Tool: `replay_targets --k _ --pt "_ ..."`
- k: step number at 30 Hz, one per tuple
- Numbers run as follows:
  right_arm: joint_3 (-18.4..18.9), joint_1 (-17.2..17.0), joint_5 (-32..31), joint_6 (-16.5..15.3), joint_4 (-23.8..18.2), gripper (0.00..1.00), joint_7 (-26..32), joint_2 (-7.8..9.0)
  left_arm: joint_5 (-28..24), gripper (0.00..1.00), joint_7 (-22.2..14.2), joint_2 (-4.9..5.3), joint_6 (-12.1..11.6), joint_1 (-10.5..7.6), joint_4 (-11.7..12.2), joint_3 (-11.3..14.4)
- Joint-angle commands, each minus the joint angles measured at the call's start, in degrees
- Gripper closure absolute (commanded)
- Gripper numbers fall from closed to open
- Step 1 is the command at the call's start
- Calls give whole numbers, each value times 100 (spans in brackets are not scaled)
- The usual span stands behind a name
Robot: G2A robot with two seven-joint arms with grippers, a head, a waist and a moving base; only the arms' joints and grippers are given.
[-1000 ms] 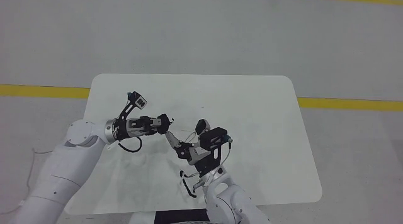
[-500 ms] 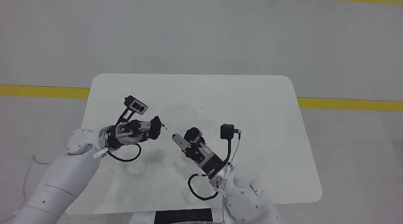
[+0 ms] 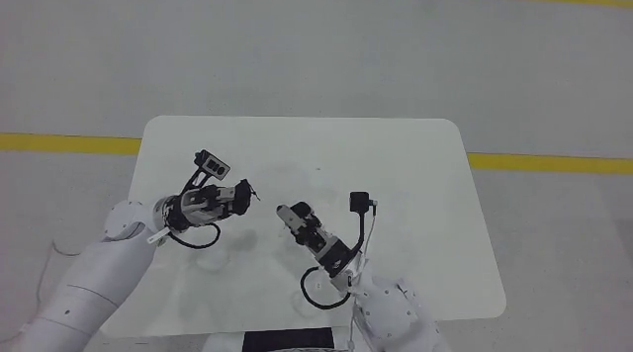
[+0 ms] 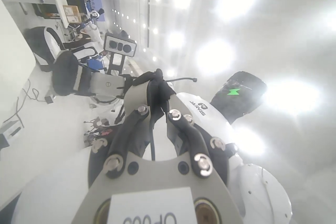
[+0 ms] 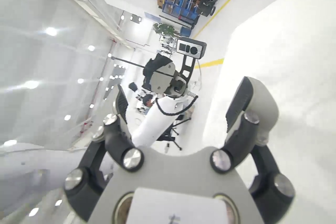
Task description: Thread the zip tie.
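Two tools hang over the white rectangular bench [image 3: 415,154], tips turned toward each other and well apart. The left tool [image 4: 157,77] is fully closed on the thin black plastic zip tie [image 4: 182,79], with its fingertips meeting on the strap. One length of the strap ends in a small square head and projects sideways just beyond the fingertips. A second thin black length runs back between the fingers toward the tool's base plate. The right tool [image 5: 182,88] is spread wide, its dark-padded fingers [image 5: 237,101] far apart, and it holds nothing. Seen from the right tool, the zip tie lies ahead of it, well clear of its fingers, clamped in the left tool.
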Motion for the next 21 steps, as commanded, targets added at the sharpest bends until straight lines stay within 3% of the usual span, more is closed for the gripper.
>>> replay_targets --k 1,6,15,17,18,20,21 --pt "33 49 832 -39 61 0 322 8 -279 100 -26 -20 46 -3 80 58" --pt "157 179 2059 112 244 0 1016 46 -775 100 -26 -29 35 -34 185 239" --pt "44 575 3268 531 650 0 1504 42 -1098 100 -26 -22 -79 -194 212 553" --pt "-5 681 3537 611 732 12 1584 33 -1098 100 -26 -22 -79 -194 212 553" --pt "-33 721 3638 634 762 21 1615 29 -1098 100 -26 -22 -79 -194 212 553" --pt "-104 826 3865 684 850 49 1665 15 -1098 100 -26 -22 -79 -194 212 553" --pt "-134 870 3913 690 892 53 1665 10 -1098 100 -26 -22 -79 -194 212 553"
